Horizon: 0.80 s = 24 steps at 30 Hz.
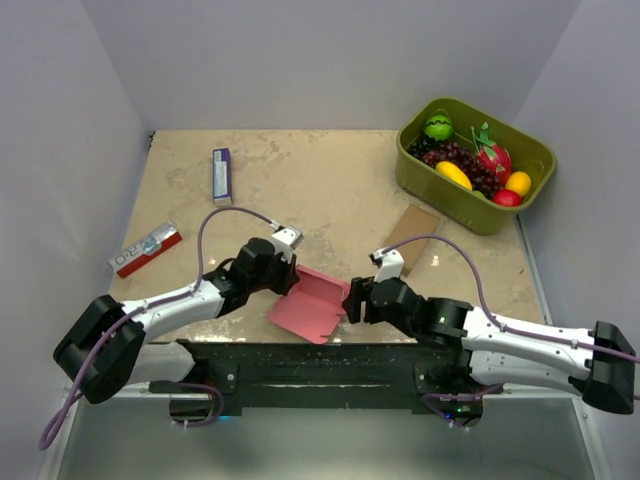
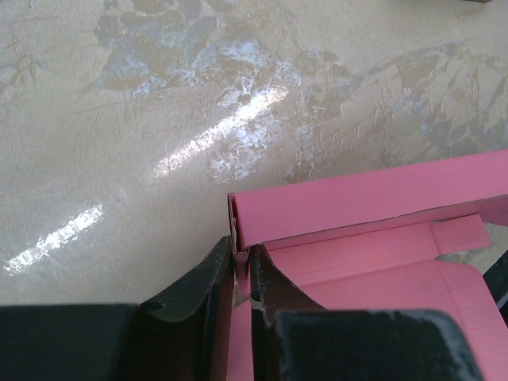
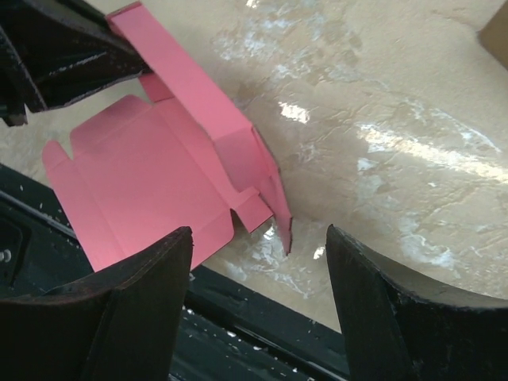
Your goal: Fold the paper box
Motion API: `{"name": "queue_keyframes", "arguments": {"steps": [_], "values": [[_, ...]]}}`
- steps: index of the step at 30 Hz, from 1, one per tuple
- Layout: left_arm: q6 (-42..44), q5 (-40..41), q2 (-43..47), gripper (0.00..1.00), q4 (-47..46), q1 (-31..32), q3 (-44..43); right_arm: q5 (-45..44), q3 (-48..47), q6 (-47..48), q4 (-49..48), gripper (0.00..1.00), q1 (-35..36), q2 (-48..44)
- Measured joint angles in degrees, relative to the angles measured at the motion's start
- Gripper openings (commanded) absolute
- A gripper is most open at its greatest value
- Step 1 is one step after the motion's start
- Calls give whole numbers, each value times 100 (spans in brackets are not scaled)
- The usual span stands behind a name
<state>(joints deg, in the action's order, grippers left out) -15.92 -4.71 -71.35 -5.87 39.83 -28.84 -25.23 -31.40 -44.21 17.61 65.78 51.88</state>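
Pinching a raised wall of the pink-red card paper box [image 2: 373, 198] close to its corner, the left gripper [image 2: 242, 255] has its two black fingers [image 2: 202, 286] clenched on the thin sheet, with the card's edge standing up between them. The right gripper [image 3: 260, 238] is released. Its dark fingers [image 3: 143, 294] stand wide apart on either side of the wall's far end, whose pointed tip hangs between them and appears to touch neither.

The box is only partly formed, with one long wall up and the broad panels and small tabs still flat. It lies on the beige marbled tabletop [image 1: 330, 190] just beyond the black mounting rail [image 1: 320, 360], and its nearest flap reaches over the rail's far edge. Both grippers meet it there, one at each end of the wall.

The step in hand looks like raising the end wall at the right gripper's side. To do it well, the left pinch should probably hold firm as an anchor while the right fingers close on the end flap near its crease and turn it upright slowly. The thin card may buckle if it is pushed mid-panel. The glossy tabletop may also let the base slide toward the rail.
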Motion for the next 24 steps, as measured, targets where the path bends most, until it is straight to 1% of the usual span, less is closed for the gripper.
{"name": "queue_keyframes", "arguments": {"steps": [1,3,5,6,8,9,10,17,21,24], "values": [[0,0,0,0,11,-4,0,15,4,2,-39,68,59,48],[0,0,4,0,42,-4,0,28,4,4,-136,59,140,195],[0,0,26,0,76,-4,0,28,4,4,-212,46,173,365],[0,0,50,0,90,-4,0,22,4,-9,-232,34,175,472],[0,-2,120,0,83,-4,0,-22,4,-26,-254,19,179,673],[2,-4,168,0,83,-7,0,-52,4,-57,-249,5,179,761],[0,-7,214,0,76,-7,0,-74,4,-79,-249,1,179,828],[4,140,334,0,96,7,0,-216,-55,-210,-190,0,236,918],[2,452,354,0,116,98,-9,-221,-122,-232,-175,0,284,881],[4,850,376,0,142,291,-52,-221,-144,-247,-168,0,291,826]]}}
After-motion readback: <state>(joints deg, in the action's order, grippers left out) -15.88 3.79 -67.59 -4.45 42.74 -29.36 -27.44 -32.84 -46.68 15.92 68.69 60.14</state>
